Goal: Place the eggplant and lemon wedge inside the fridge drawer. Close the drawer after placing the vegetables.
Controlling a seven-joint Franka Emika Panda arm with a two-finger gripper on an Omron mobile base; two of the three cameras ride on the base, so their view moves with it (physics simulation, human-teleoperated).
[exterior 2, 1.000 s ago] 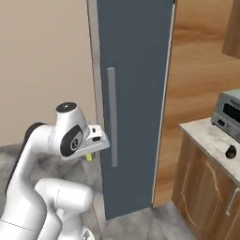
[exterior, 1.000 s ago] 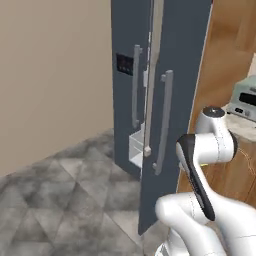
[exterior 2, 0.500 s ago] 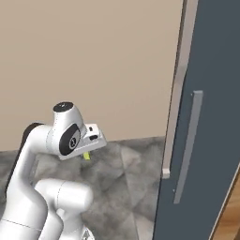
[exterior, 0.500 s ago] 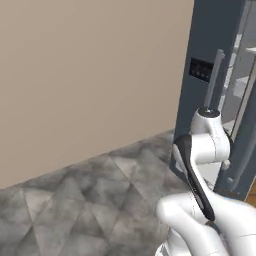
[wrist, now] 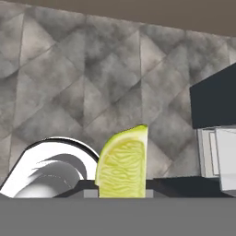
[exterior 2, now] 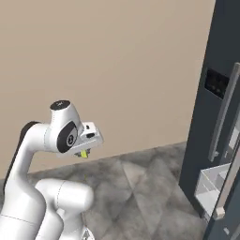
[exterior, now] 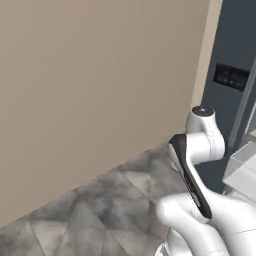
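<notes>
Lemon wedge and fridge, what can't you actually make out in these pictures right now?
- Gripper: its fingers are hidden under the hand in the right base view, behind the lemon wedge in the hand view.
- Lemon wedge's lower end: cut off at the bottom of the hand view.
- Fridge: cut by the right edge in both base views, so the whole fridge can't be seen.

arm: folded, elbow raised | pincer (exterior 2: 84,153): pointing down, clamped on lemon wedge (wrist: 122,163)

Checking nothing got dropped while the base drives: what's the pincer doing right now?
Pincer: closed on the lemon wedge, held above the grey floor.
</notes>
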